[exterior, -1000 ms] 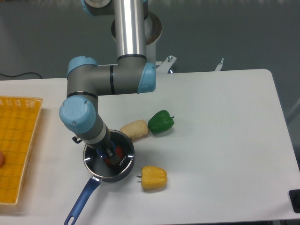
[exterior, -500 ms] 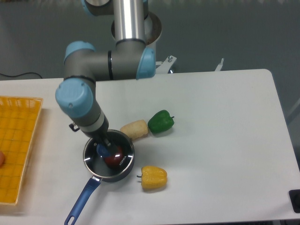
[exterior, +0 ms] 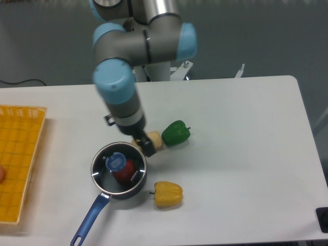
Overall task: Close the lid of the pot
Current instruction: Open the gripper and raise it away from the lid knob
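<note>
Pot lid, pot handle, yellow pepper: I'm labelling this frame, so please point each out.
pot lid [exterior: 116, 162], fixed camera view, on its blue centre knob.
pot handle [exterior: 90, 219], fixed camera view, midway along the blue handle.
yellow pepper [exterior: 168, 194], fixed camera view, middle of its body.

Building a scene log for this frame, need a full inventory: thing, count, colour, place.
pot: 1, dark grey-blue with long blue handle, front left of table
pot lid: 1, clear glass, metal rim, blue knob, seated on the pot
red item: 1, red, inside the pot under the lid; kind unclear
green pepper: 1, green, mid-table, right of the pot
yellow pepper: 1, yellow, front, right of the pot
beige item: 1, pale tan, beside the green pepper, partly behind the gripper
tray: 1, orange-yellow, left edge
table: 1, white
arm: 1, grey with blue joints, over mid-table
gripper: 1, dark, just past the pot's rim, holding nothing; jaw state unclear
</note>
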